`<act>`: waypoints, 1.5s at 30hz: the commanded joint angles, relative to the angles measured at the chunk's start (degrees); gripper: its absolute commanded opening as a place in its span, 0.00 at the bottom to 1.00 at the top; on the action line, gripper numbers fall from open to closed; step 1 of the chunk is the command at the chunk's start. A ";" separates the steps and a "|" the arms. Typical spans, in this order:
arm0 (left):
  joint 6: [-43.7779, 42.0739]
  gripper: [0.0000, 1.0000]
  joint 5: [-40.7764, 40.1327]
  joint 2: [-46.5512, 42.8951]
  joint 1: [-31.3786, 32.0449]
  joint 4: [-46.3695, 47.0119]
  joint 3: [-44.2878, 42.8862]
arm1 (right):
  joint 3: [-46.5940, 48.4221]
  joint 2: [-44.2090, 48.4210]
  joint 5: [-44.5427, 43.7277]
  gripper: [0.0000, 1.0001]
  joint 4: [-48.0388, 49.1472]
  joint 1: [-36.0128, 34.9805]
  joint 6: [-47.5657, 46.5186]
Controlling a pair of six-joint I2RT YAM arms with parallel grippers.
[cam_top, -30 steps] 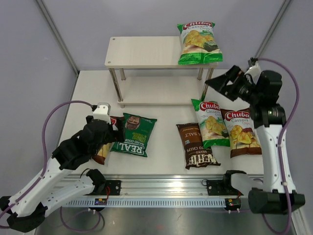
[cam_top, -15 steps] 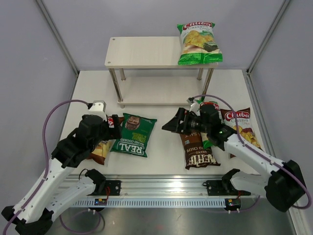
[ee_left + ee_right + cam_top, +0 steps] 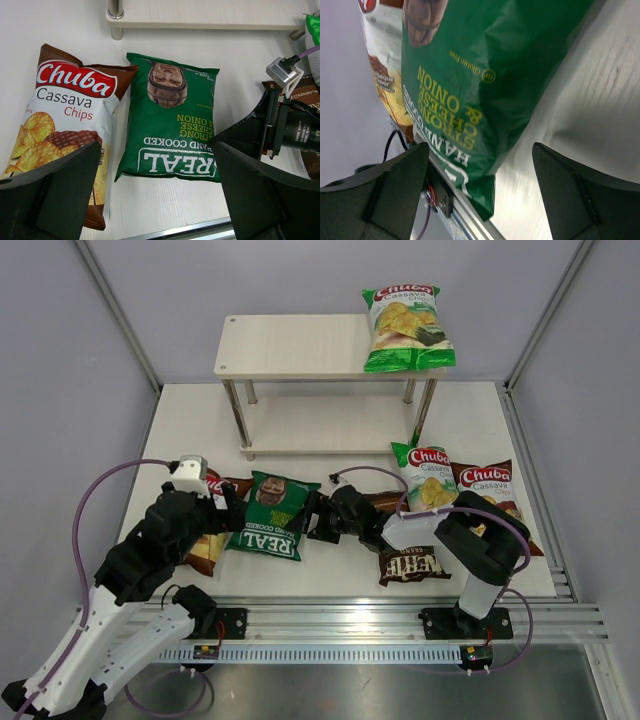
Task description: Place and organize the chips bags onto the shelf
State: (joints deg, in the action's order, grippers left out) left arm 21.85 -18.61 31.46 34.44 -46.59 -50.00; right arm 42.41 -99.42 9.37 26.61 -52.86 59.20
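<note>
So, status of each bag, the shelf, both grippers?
shelf: top tier holds one bag
shelf Chuba: on top tier, right end
green table Chuba: on table
right brown Chuba: on table
left brown Chuba: on table
REAL bag: on table
Kettle bag: on table, partly under right arm
left gripper: open
right gripper: open

REAL on green bag (image 3: 170,131), Chuba brown-white bag (image 3: 65,120)
</note>
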 commanded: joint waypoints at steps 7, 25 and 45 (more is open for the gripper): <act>-1.02 0.99 0.94 0.44 -0.16 2.82 0.78 | 0.39 -11.66 -4.26 0.72 22.15 -0.93 6.45; 0.47 0.99 4.28 -0.35 -0.16 2.65 -0.18 | -10.42 4.31 -8.22 0.07 29.57 -0.93 -3.12; 54.52 0.99 20.72 -5.98 -0.16 26.01 17.91 | -9.10 22.59 -10.51 0.01 19.53 -1.02 -13.14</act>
State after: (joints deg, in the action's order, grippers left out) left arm 67.11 -1.56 23.55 34.44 -30.02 -32.47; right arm 31.16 -79.90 0.21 41.76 -53.25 49.15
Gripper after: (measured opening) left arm 0.988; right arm 0.050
